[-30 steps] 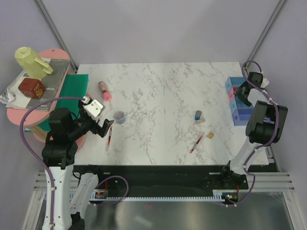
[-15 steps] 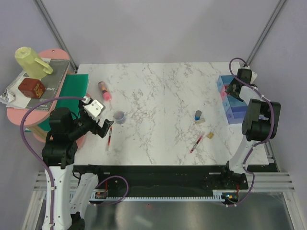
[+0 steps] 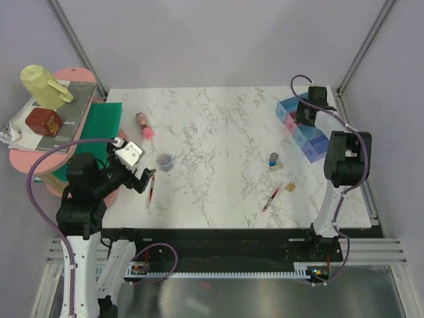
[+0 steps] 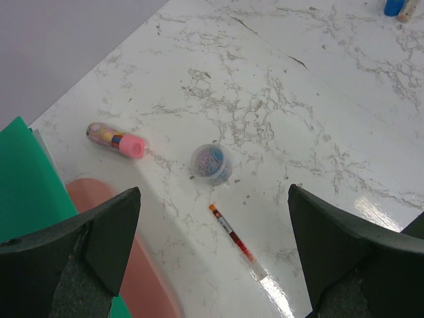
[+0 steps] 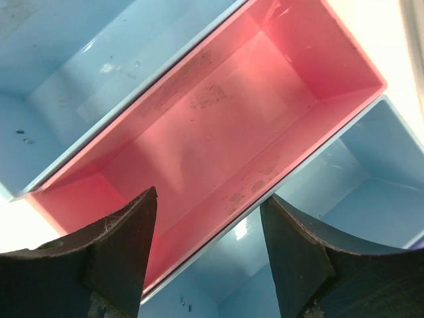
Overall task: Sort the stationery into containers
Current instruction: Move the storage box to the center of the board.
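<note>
The containers (image 3: 303, 128) are a joined row of bins lying slantwise at the table's far right. My right gripper (image 3: 307, 112) is open astride the wall between the pink bin (image 5: 218, 112) and a light blue bin (image 5: 344, 212); its midpoint shows in the right wrist view (image 5: 209, 195). My left gripper (image 3: 143, 179) is open and empty above a red pen (image 3: 152, 189), also seen from the left wrist (image 4: 233, 235). The clear tub (image 3: 164, 161) and the pink glue stick (image 3: 144, 124) lie beyond it. A second red pen (image 3: 271, 197), a tan block (image 3: 290, 188) and a blue dark-topped piece (image 3: 273, 159) lie centre-right.
A pink round side stand (image 3: 66, 76) at the left holds a yellow-green jug (image 3: 41, 85), books (image 3: 69, 109) and a red-brown box (image 3: 44, 121). A green sheet (image 3: 101, 124) overlaps the table's left edge. Frame posts rise at both far corners.
My right gripper has moved left and away from the base, and the row of bins has slid left and turned with it. My left arm has barely shifted.
</note>
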